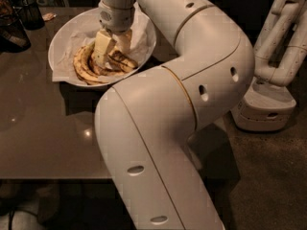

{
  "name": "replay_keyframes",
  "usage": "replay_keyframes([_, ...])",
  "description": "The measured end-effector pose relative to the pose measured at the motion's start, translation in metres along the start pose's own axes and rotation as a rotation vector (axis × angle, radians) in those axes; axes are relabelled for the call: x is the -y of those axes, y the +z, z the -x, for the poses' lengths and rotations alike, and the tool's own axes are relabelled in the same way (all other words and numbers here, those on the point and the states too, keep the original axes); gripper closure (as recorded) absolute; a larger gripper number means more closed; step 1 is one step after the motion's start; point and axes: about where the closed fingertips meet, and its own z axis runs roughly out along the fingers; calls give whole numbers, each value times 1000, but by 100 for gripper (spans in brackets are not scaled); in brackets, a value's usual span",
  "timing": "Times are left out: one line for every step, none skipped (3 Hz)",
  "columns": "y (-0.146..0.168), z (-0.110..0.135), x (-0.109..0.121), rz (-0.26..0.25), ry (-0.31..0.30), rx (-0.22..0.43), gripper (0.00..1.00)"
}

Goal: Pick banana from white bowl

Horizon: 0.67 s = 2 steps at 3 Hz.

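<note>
The white bowl (62,42) stands at the back of the table, lined with crumpled white paper. The banana (86,70), a cluster of yellow, brown-streaked bananas, lies in its front half. My gripper (112,51) points down into the bowl from above, right over the bananas. Its pale fingers (102,47) are a little apart and reach down to the fruit. The jaws look open, with nothing lifted. The wrist hides the back part of the cluster and its stem.
My own large white arm fills the middle of the view and hides the table's right part. Dark wire-mesh cups (29,12) stand at the back left. The brown table (43,128) ends in front. Another white robot's base (268,109) stands on the floor at right.
</note>
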Motion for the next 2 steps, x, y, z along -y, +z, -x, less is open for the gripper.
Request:
replay_keyframes([6,-2,4,19,8,2,32])
replay_keyframes([11,-4,7,32,12,5,42])
